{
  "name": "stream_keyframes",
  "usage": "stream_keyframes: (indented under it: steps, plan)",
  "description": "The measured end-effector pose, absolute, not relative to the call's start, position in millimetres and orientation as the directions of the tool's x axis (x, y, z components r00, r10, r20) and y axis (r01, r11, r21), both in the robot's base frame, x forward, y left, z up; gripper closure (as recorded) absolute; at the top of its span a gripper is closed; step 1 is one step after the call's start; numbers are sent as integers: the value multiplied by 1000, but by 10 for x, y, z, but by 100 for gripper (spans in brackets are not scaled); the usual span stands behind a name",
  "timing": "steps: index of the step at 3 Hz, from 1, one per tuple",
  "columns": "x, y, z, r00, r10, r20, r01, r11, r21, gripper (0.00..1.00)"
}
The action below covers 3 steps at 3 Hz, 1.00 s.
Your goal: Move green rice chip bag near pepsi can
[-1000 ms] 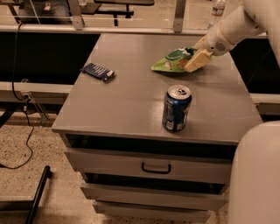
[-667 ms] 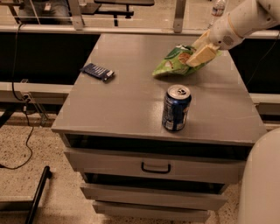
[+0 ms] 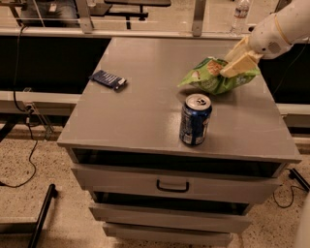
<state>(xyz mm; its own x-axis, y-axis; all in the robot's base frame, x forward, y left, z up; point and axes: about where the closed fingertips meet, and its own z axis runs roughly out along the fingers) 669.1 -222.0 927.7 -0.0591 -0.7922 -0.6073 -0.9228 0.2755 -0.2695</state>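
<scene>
Gripper [image 3: 238,62], upper right of frame, clamps the green rice chip bag [image 3: 208,80] (lower in frame than 0.7 s earlier), now just behind the pepsi can [image 3: 195,119].

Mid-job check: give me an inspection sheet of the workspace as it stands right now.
Surface: grey cabinet top, drawers below.
Job's things: green rice chip bag at the back right, held tilted; pepsi can upright near the front edge, apart from the bag.
Clutter: dark blue packet lying flat, back left.
Grippers: gripper at the bag's right end, jaws closed on it.
Cables: black cable trailing to the floor at left.
Surroundings: water bottle on the ledge behind; speckled floor.
</scene>
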Motion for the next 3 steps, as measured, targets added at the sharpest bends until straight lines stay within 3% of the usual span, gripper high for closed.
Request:
stream_keyframes:
  steps: [3]
  plan:
    - [6028, -2360, 9217, -57, -785, -617, -941, 249, -231, 100]
